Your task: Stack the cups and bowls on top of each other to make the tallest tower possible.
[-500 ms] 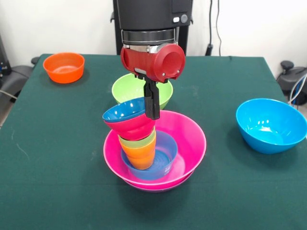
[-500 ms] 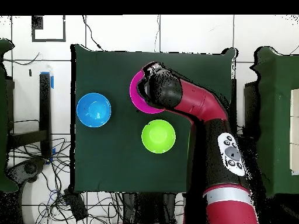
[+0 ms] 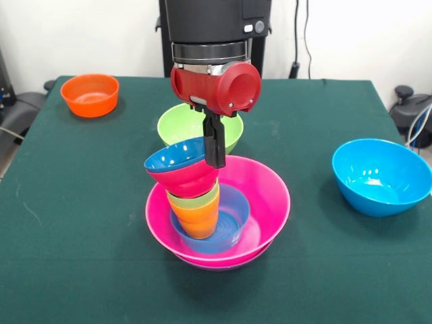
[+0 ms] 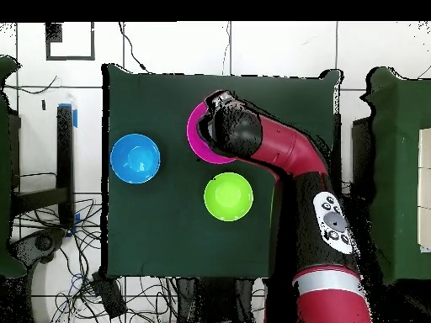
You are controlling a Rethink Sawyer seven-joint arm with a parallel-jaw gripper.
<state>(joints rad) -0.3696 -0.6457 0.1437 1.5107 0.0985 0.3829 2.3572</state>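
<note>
The tower stands at the table's middle. Its base is a wide pink bowl (image 3: 270, 196) over a purple one (image 3: 226, 265). Inside sits a small light-blue bowl (image 3: 234, 219) holding the orange cup (image 3: 198, 221) and the light green cup (image 3: 196, 200). A red bowl (image 3: 189, 179) and a dark-blue bowl (image 3: 172, 156) lie tilted on top. My gripper (image 3: 214, 150) hangs from above and is shut on the right rim of the dark-blue bowl. In the overhead view my arm (image 4: 252, 139) covers most of the pink bowl (image 4: 195, 139).
A lime green bowl (image 3: 177, 123) stands just behind the tower and also shows in the overhead view (image 4: 228, 196). A large sky-blue bowl (image 3: 381, 177) sits at the right, seen from above too (image 4: 135, 158). A small orange bowl (image 3: 90, 94) sits at the far left corner.
</note>
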